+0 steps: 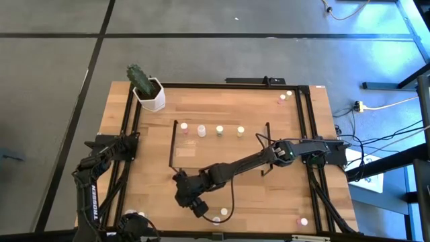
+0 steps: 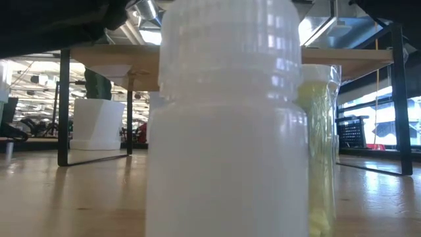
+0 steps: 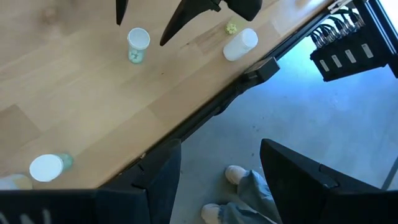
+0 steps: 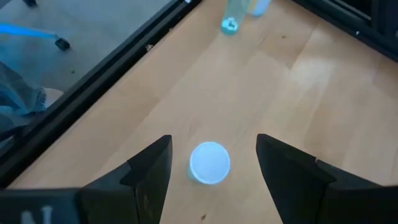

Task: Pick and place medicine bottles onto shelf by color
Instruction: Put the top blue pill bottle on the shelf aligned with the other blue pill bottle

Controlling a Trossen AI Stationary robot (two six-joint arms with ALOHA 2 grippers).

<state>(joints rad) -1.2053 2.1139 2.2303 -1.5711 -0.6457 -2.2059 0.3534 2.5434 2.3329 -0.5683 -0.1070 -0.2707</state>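
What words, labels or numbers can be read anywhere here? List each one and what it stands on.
None can be read.
The medicine bottle filling the low view: plain pale plastic, no label.
The bottle between the right pincer's open fingers: blank cap.
The shelf and cactus pot: no markings visible.
The left pincer, open past the table's edge: pale marks on its housing, cut off, unreadable.

No text, label, brand, number or sign could be read in any view. The medicine bottles (image 1: 201, 130) showed no legible labels, and the faint marks at the wrist views' lower edges were too cropped to read.
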